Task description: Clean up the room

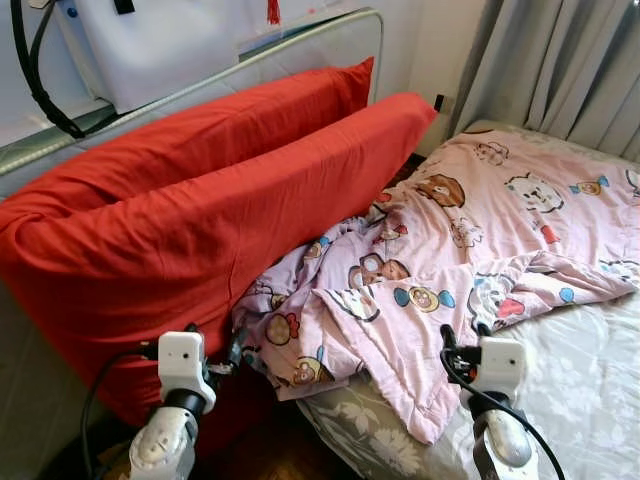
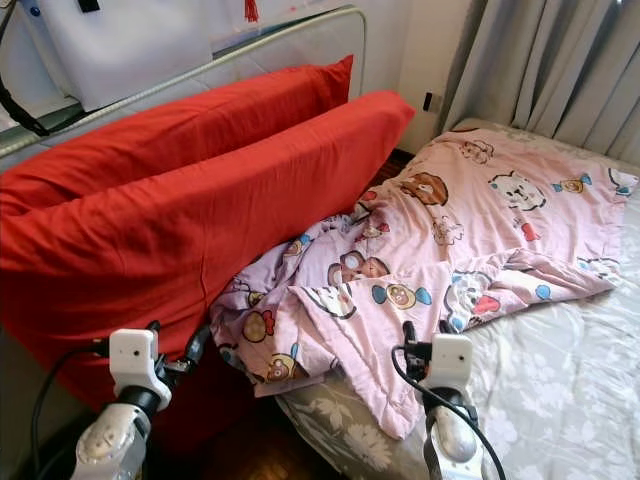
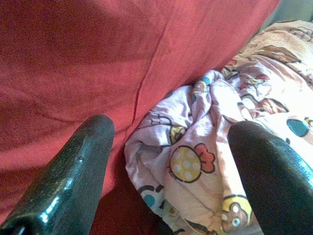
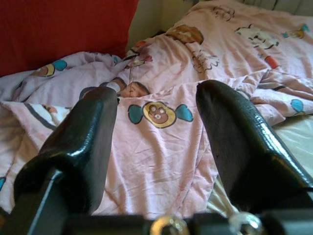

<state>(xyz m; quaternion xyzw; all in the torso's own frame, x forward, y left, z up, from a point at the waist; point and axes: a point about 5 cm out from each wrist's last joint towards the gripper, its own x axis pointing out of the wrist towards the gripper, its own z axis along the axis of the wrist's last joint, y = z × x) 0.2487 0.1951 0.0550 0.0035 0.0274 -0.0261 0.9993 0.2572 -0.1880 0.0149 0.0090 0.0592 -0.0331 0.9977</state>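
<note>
The pink blanket lies crumpled on the bed, against two red pillows. The left gripper and right gripper hover by its near edge, fingers apart, holding nothing.

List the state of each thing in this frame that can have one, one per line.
pink blanket: crumpled, spread unevenly over the bed, one end bunched against the red pillows.
red pillows: two, standing on edge, leaning by the bed rail.
bed rail: upright.
curtain: drawn.
left gripper: open, empty, aimed at the bunched blanket end.
right gripper: open, empty, over the blanket's edge.
</note>
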